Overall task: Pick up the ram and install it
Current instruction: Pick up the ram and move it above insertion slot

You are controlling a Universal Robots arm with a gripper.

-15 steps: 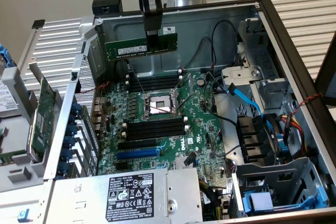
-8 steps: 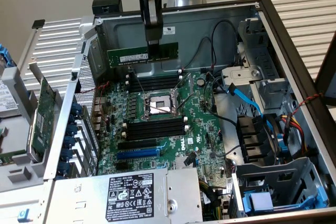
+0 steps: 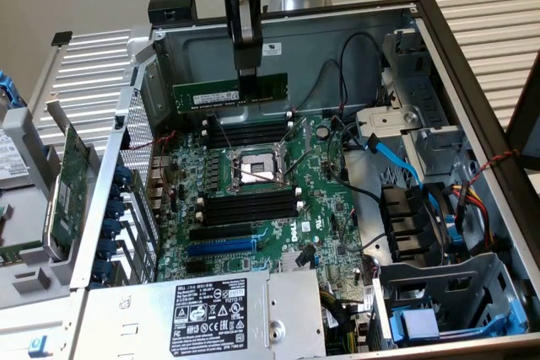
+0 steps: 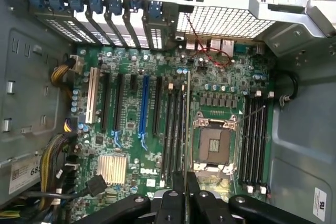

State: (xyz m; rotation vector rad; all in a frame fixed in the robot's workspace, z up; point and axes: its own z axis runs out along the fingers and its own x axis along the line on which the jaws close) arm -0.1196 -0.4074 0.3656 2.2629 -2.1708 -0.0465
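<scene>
I am checking the exterior view first. The gripper [image 3: 247, 82] is clenched on the ram [image 3: 207, 94], gripping its top edge a little toward the exterior view's right of the middle. The stick is hanging level above the far memory slots [image 3: 249, 130], just beyond the CPU socket [image 3: 253, 168] — clear of them, not seated. To do this step well, I judge the stick's long edge has to run parallel with one slot and sit square over it, with no tilt end to end. The open case [image 3: 312, 35] is holding the motherboard [image 3: 329, 208], a power supply [image 3: 211, 309] at its near side and a blue cable [image 3: 396, 158] toward the exterior view's right. An expansion card [image 3: 72, 179] is resting outside the case on the exterior view's left. In the wrist view, I am seeing the ram [image 4: 188, 108] edge-on as a thin line rising from between the gripper [image 4: 186, 179] fingers. It is lying along the memory slots [image 4: 176, 124] beside the CPU socket [image 4: 212, 142] — which slot exactly, I cannot tell.
</scene>
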